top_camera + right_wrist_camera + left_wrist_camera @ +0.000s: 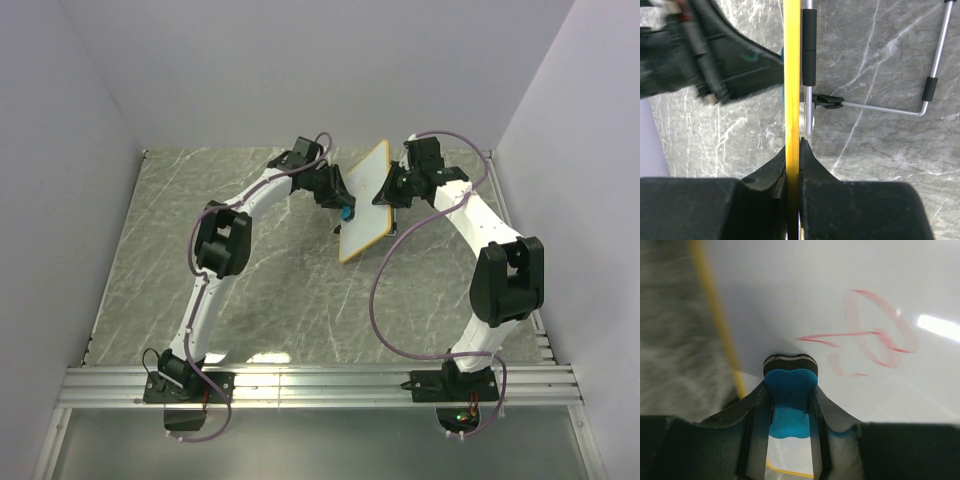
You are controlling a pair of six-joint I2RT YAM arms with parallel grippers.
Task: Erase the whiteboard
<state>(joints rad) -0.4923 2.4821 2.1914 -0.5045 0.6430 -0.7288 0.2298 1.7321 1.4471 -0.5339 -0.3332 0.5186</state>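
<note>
Whiteboard (365, 200) stands tilted between my arms, its yellow rim clamped in my right end effector (793, 150), my left end effector (790, 390) gripping a blue eraser (789, 415) against its face, beside red scribbles (875, 335).

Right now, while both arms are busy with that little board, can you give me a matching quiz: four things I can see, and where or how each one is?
Things:
1. left gripper
2. right gripper
3. red scribble
4. easel legs

States:
A. silver rods with black sleeves, on the board's back side
B. clamped on the yellow rim of the whiteboard
C. shut on the blue eraser
D. drawn on the board's white face, not yet wiped

Pairs: 1-C, 2-B, 3-D, 4-A
</note>
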